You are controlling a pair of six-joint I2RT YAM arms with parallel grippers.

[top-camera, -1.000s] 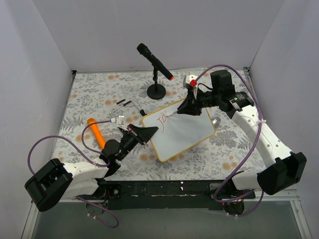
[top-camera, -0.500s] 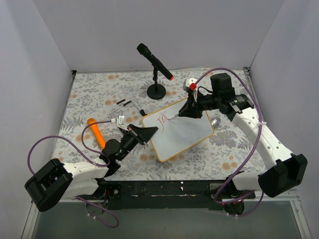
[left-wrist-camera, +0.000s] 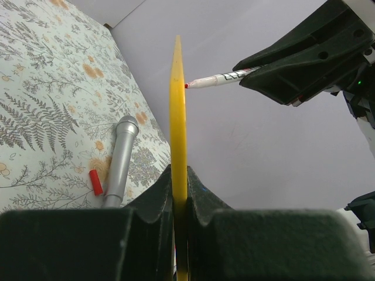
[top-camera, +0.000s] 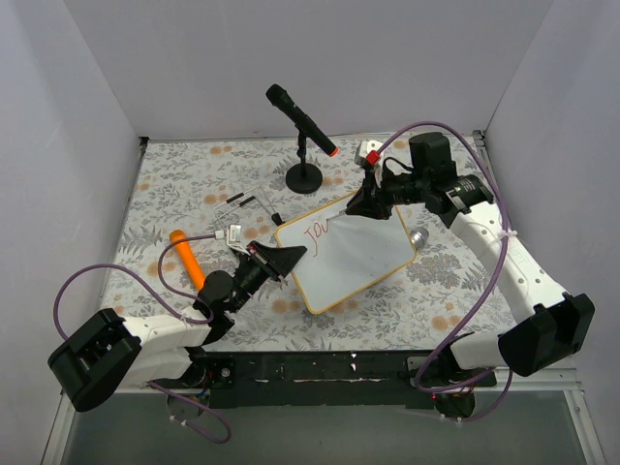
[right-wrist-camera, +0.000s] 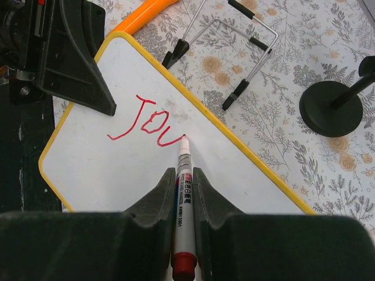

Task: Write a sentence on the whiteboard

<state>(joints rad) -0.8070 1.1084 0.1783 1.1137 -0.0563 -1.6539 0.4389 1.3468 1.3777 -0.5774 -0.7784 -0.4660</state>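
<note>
The whiteboard [top-camera: 354,262] is in the middle of the table [top-camera: 174,184]. Behind it stands a microphone stand [top-camera: 304,176]. Left of it lie a wire holder [top-camera: 250,203] and a thick tube [top-camera: 186,258] (nearer the arms), and just beside its right edge lies a small microphone [top-camera: 418,236].

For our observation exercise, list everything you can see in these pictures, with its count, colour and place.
whiteboard: 1, white, yellow frame, table centre
writing: 3 letters, red, on the whiteboard near the left gripper
marker: 1, white, red end, tip on whiteboard
stand microphone: 1, black, orange band, at the back
silver microphone: 1, beyond the whiteboard's right edge
cap: 1, red, beside silver microphone
wire stand: 1, silver, black tips, behind whiteboard
cylinder: 1, orange, left of whiteboard
tablecloth: 1, floral
left gripper: black, shut on whiteboard's edge
right gripper: black, shut on marker
</note>
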